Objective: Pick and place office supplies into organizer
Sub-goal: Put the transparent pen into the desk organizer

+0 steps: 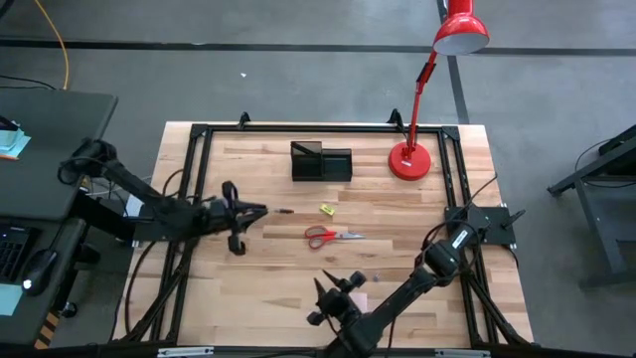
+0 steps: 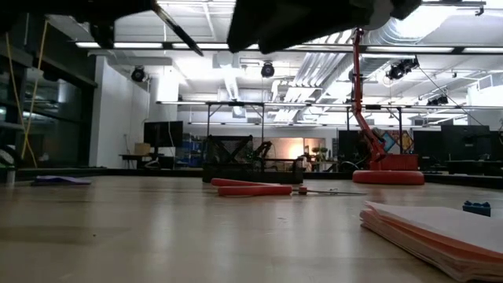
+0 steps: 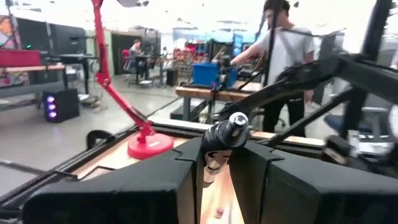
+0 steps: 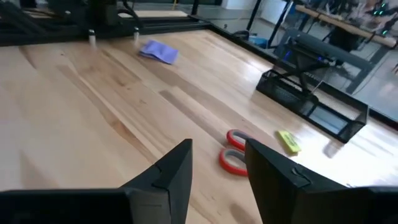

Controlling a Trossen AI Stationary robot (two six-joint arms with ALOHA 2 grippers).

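While one pair of scissors (image 1: 333,236) lies flat, left fingers (image 3: 186,180) pinch one pen (image 3: 217,149); right fingers (image 4: 174,168) spread.

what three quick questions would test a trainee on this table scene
1. True or false: the scissors lie inside the organizer.
2. Pick one: what sits between the left arm's jaws? A) a pen B) a note pad C) nothing
3. Fill in: seen from above, the lamp stands on the organizer's ___ side.

Key: 1 false; 2 A; 3 right
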